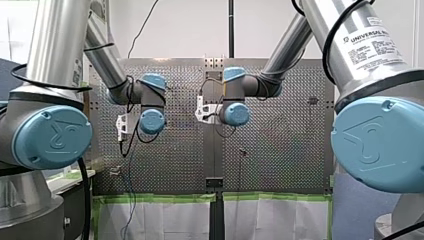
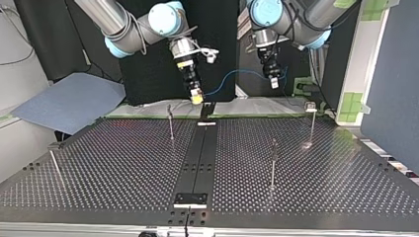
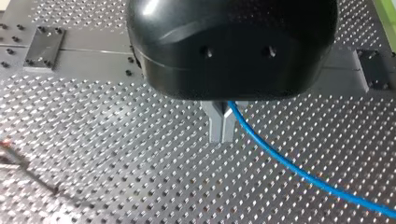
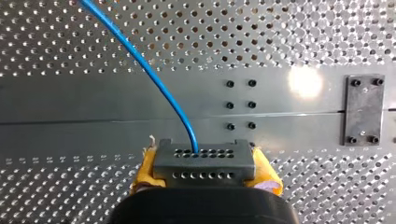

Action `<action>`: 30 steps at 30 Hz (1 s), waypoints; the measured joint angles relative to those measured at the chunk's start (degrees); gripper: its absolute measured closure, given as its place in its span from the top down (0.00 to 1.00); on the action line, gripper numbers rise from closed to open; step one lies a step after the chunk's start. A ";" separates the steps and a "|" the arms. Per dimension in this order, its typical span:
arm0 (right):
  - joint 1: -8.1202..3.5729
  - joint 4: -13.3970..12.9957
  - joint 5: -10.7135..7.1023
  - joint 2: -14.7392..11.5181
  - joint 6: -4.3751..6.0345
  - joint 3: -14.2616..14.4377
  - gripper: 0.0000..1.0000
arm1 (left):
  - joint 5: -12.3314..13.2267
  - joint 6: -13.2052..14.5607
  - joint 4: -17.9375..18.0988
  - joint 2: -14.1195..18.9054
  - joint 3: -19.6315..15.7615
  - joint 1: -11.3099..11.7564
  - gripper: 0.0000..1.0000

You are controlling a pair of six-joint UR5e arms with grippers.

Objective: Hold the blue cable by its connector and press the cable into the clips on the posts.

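The thin blue cable [image 4: 140, 60] rises out of a grey plastic connector block with rows of small holes [image 4: 203, 161]. The yellow pads [image 4: 144, 170] of my right gripper [image 4: 205, 172] pinch this block from both sides. From the block the cable curves away ahead of that claw, over the perforated metal table [image 4: 70, 28]. Further along, it comes out from between the grey metal fingers [image 3: 215, 126] of my left gripper [image 3: 222, 137], which are pressed together on it, and slants off to one side. In the top view, thin upright metal posts [image 2: 171, 123] stand below both claws, and the cable touches none of them.
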 joint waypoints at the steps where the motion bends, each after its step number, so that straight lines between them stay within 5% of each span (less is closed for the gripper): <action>1: 0.00 0.33 -0.06 0.01 0.00 -0.43 0.00 | -0.09 -0.01 -0.46 0.48 0.05 0.16 0.00; 18: 0.00 3.83 -0.78 0.20 -0.11 -5.38 0.00 | 1.79 2.18 -9.69 4.11 7.28 -0.70 0.00; 30: -0.15 5.04 -0.77 0.73 -0.40 -6.62 0.00 | -0.85 4.97 -16.59 7.39 12.11 -0.79 0.00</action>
